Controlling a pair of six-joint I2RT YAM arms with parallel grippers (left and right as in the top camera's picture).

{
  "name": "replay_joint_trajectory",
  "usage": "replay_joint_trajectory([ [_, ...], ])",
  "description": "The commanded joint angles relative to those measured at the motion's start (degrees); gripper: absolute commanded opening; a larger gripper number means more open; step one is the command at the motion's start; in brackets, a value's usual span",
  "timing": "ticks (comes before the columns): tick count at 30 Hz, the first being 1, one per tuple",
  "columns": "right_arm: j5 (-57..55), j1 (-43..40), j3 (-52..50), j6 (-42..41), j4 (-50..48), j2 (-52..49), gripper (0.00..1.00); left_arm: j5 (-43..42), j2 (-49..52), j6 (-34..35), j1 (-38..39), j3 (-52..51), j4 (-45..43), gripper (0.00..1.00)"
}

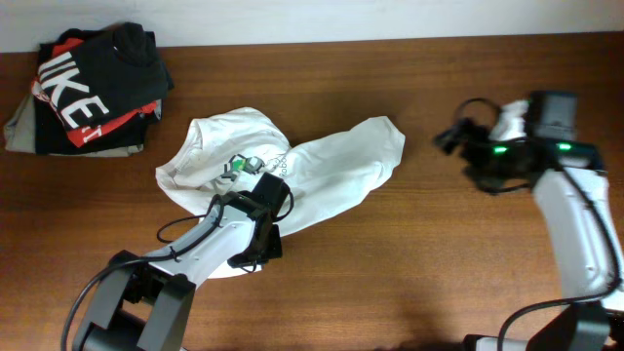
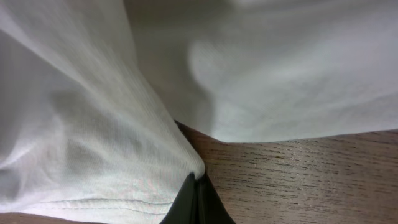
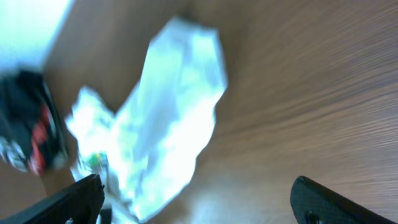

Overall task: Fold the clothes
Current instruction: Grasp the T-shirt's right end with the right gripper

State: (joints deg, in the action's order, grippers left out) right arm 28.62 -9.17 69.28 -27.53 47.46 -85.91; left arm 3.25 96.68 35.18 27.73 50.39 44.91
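Note:
The white T-shirt (image 1: 322,166) lies crumpled in the middle of the wooden table, its dark printed graphic (image 1: 239,166) facing up. My left gripper (image 1: 265,200) sits on the shirt's near edge. In the left wrist view its black fingers (image 2: 196,186) are shut on a pinch of the white fabric (image 2: 93,130), close to the table. My right gripper (image 1: 450,136) is raised over the table right of the shirt, apart from it. In the blurred right wrist view its fingers (image 3: 199,199) are wide open and empty, with the shirt (image 3: 168,106) ahead.
A stack of folded clothes stands at the far left corner: a black shirt with white letters and red (image 1: 93,73) on top of a grey-olive garment (image 1: 24,127). Bare wood (image 1: 439,253) lies to the right of and in front of the shirt.

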Motion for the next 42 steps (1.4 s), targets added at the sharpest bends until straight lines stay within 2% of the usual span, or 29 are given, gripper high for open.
replay_joint_trajectory([
  [1,-14.6,13.7,-2.4,1.6,-1.0,-4.8,0.99,-0.6,2.2,-0.3,-0.2,-2.3,-1.4,0.01],
  [4,-16.9,19.6,-2.4,1.3,-6.6,-13.3,0.99,-0.9,2.2,-0.3,-0.2,-2.3,-1.0,0.01],
  [6,-15.5,19.5,-2.4,-1.1,-9.3,-21.8,0.99,-0.9,2.2,-0.3,-0.2,-2.3,-1.0,0.01],
  [7,-10.9,18.4,-2.1,-1.0,-10.3,-24.2,0.99,-0.9,2.2,-0.3,-0.2,-2.3,-1.2,0.01],
  [10,-7.0,16.2,-2.1,-1.0,-11.6,-24.3,0.99,-0.9,2.2,-0.3,-0.2,-2.3,-2.8,0.01],
  [14,-5.1,21.0,-2.2,-1.1,-17.7,-24.3,0.99,-0.7,2.2,-0.3,-0.2,-2.3,-3.7,0.01],
  [17,-9.0,23.5,-2.2,-2.2,-18.4,-24.5,0.88,-0.6,2.2,-0.3,-0.2,-2.3,-3.7,0.01],
  [18,-9.4,23.8,-2.2,-2.2,-18.4,-24.5,0.8,-0.7,2.2,-0.3,-0.2,-2.3,-3.7,0.01],
  [19,-9.4,23.8,-2.2,-2.1,-18.4,-24.5,0.61,-0.7,2.2,-0.3,-0.2,-2.3,-3.7,0.01],
  [20,-9.4,23.8,-2.2,-2.1,-18.4,-24.5,0.38,-0.7,2.2,-0.3,-0.2,-2.3,-3.6,0.01],
  [21,-9.4,23.8,-2.1,-2.1,-18.5,-24.5,0.04,-0.7,2.1,-0.3,-0.2,-2.0,-2.3,0.01],
  [23,-9.4,23.8,-2.1,-2.1,-18.4,-23.5,0.04,0.9,0.3,-0.3,-0.2,0.3,1.8,0.01],
  [24,-9.4,23.4,-2.0,-2.1,-17.7,-20.1,0.04,3.5,-4.2,-0.3,-0.2,3.3,6.0,0.01],
  [28,-14.8,20.3,-1.6,-1.9,-9.3,1.2,0.04,14.4,-24.1,-0.3,-0.2,11.4,13.1,0.01],
  [31,-17.6,19.2,-1.6,-1.9,-6.1,14.0,0.04,21.3,-40.1,-0.3,-0.2,14.6,13.9,0.01],
  [35,-20.8,19.2,-1.5,-1.9,-3.4,23.9,0.04,27.0,-53.0,-0.3,-0.2,16.9,13.9,0.01],
  [38,-25.2,19.2,-1.6,-1.9,-1.4,25.3,0.04,26.3,-54.6,-0.1,-0.2,17.0,15.3,0.01],
  [40,-30.0,19.1,-1.6,-1.9,-0.3,21.8,0.04,21.6,-50.4,0.2,-0.2,16.9,17.6,0.01],
  [42,-32.0,16.4,-1.6,-1.8,-1.2,14.9,0.04,21.0,-44.1,0.2,-0.2,16.0,18.0,0.01],
])
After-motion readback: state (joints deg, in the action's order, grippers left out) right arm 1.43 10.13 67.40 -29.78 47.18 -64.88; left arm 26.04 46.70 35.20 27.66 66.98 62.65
